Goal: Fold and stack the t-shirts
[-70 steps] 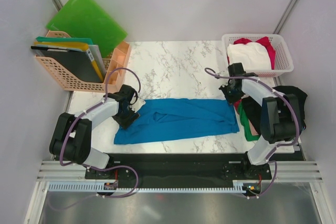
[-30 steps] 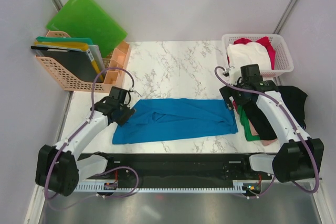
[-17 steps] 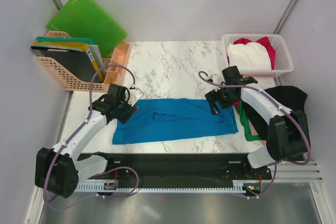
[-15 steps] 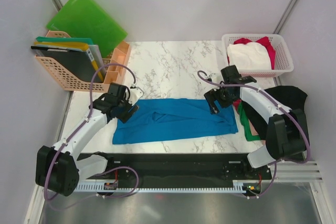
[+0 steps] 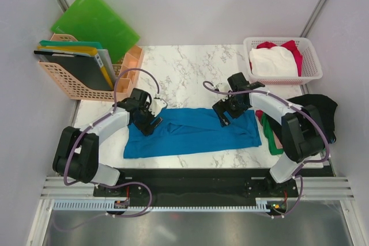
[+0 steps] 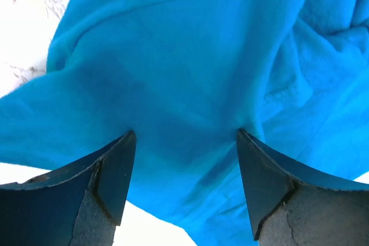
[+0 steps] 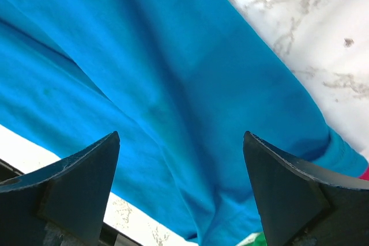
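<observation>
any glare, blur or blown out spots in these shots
Left wrist view: the marble table in the top-left corner is washed out nearly white, the left gripper's fingers are dark, the blue t-shirt is clear. Right wrist view: the marble is bright but its veins show. Top external view: even light, sharp.

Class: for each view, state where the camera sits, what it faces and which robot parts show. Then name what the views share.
Top external: above and behind the bases, looking down on the marble table; both arms show whole.
Left wrist: on that wrist, looking down past the open left gripper at the blue t-shirt.
Right wrist: on that wrist, looking down past the open right gripper at the same shirt.
Shared: all three show the blue t-shirt.
</observation>
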You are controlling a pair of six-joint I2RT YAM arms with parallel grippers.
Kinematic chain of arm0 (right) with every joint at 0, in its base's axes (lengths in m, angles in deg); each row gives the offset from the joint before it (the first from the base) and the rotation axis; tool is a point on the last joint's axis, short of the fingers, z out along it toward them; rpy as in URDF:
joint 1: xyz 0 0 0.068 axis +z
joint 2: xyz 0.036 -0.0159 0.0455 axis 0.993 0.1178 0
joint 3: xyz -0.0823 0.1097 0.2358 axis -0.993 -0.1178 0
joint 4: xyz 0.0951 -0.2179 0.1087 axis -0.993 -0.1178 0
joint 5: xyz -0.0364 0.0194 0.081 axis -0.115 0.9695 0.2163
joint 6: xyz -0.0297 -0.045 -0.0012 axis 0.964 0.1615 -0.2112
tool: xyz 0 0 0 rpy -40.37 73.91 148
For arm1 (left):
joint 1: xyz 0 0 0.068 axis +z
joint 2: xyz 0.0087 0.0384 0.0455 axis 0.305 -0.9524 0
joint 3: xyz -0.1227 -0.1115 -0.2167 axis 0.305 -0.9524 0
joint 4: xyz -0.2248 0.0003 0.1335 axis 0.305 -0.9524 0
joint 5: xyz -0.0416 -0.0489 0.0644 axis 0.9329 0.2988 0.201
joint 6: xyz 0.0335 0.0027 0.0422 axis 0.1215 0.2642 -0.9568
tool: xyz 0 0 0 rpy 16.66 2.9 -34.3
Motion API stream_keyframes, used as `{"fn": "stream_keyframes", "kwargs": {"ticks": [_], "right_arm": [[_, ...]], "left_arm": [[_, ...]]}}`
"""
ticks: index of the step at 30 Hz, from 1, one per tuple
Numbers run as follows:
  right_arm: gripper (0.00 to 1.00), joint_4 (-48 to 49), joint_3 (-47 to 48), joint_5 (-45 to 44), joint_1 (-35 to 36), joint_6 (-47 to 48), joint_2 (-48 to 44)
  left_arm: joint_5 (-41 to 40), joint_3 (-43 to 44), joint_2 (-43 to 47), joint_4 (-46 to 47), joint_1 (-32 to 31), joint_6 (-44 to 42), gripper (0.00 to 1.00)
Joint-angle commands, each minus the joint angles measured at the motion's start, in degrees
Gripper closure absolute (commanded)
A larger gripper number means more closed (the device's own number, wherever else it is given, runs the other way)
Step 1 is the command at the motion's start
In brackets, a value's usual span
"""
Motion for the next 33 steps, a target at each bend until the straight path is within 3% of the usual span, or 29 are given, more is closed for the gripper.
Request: {"fn": "stream_keyframes", "kwargs": {"ticks": [1, 5, 6, 20, 33], "right_arm": [[0.04, 3.13, 2.28, 1.51, 2.12, 0.01, 0.91], [0.02, 3.93, 3.07, 1.42, 4.66, 0.27, 3.63], [0.02, 3.93, 3.42, 1.51, 6.06, 0.53, 3.90], [0.02, 3.75, 12.83, -0.69, 20.83, 1.68, 15.58], [0.02, 4.19, 5.63, -5.08, 21.28, 3.70, 12.52]], "left_arm": [[2.46, -0.21, -1.06, 3.94, -0.20, -0.23, 0.22], [1.76, -1.79, -2.81, 4.64, -0.20, -0.15, 0.20], [1.76, -2.05, -3.16, 4.73, -0.11, -0.15, 0.00], [-0.69, -5.04, -3.61, 6.31, -0.11, -0.06, 0.00], [-1.14, -6.80, -3.17, 6.31, -0.11, -0.94, 0.00]]}}
